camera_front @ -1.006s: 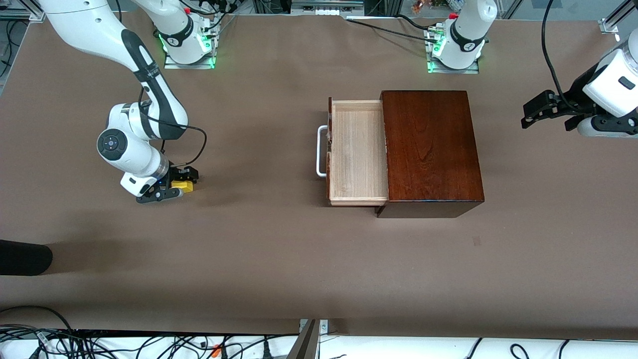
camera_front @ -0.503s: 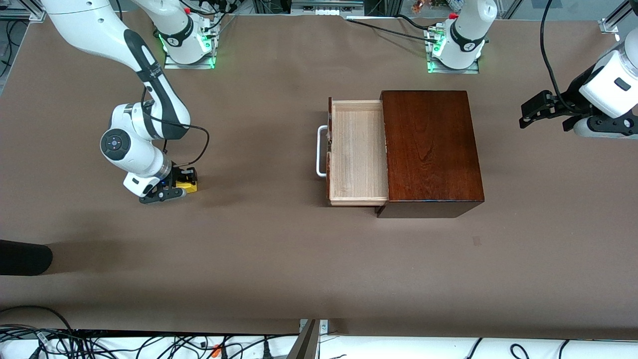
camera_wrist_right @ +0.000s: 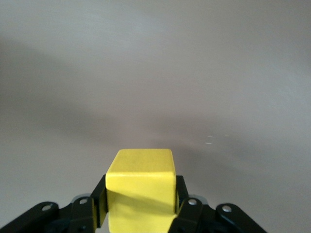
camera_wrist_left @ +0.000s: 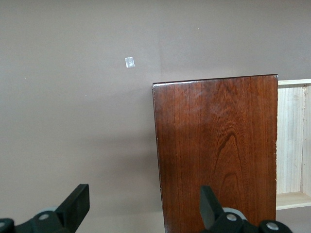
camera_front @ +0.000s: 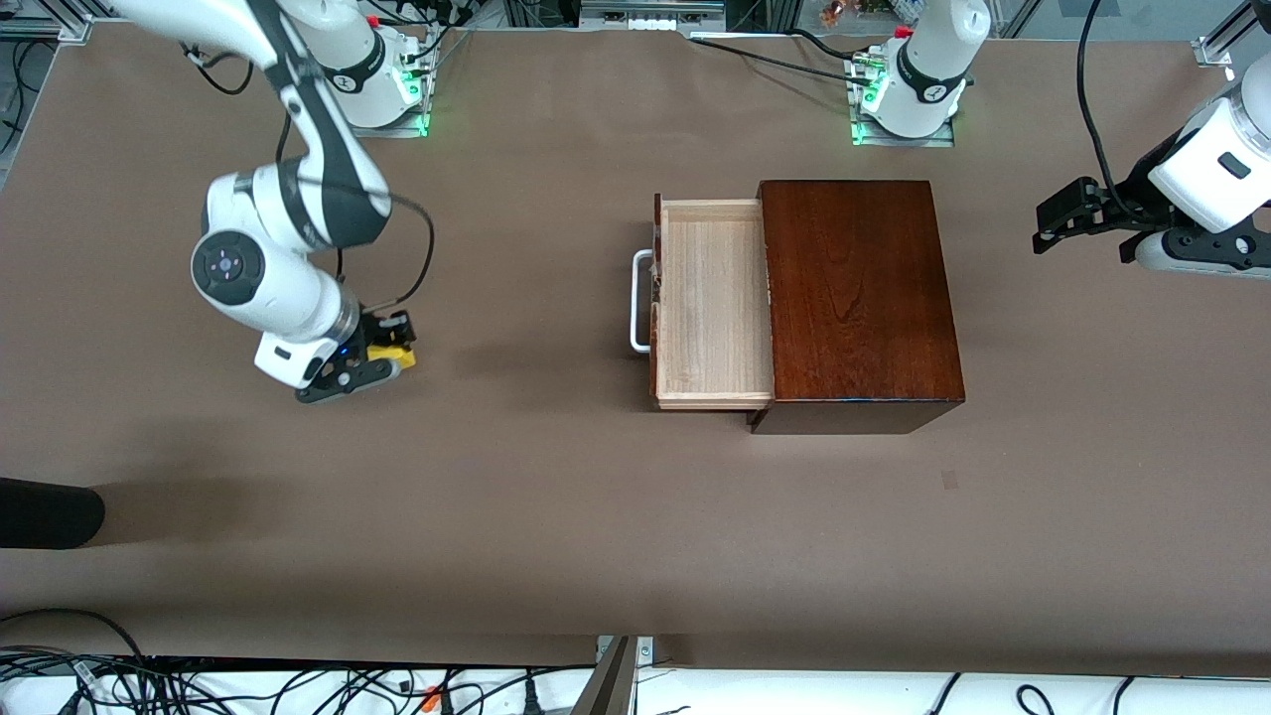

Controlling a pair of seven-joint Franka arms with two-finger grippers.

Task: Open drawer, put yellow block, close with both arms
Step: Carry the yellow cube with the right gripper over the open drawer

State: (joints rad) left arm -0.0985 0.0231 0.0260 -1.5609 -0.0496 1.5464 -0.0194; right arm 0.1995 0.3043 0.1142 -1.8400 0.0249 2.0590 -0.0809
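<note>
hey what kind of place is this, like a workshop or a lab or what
Most likely a robotics lab. Two white arms are bolted on green-lit bases along a brown-covered table, loose cables trail along its edge, and the only props are a wooden box and a yellow block.

Table [camera_front: 556,516]: plain matte brown, unpatterned; one small pale square mark [camera_wrist_left: 129,62] is seen on it.

Box [camera_front: 854,298]: glossy dark reddish-brown, with darker arched wood grain on top.

Drawer [camera_front: 715,298]: pale light wood with fine straight grain; front edge dark reddish-brown. Handle [camera_front: 640,301]: white.

Block [camera_wrist_right: 141,189]: bright yellow, plain, shaded darker on its lower face.

Right gripper [camera_front: 382,348]: black. Left gripper [camera_front: 1067,218]: black.

Arms: white with black-and-grey segments. Bases [camera_front: 904,99]: lit green, red spot noted on one.
</note>
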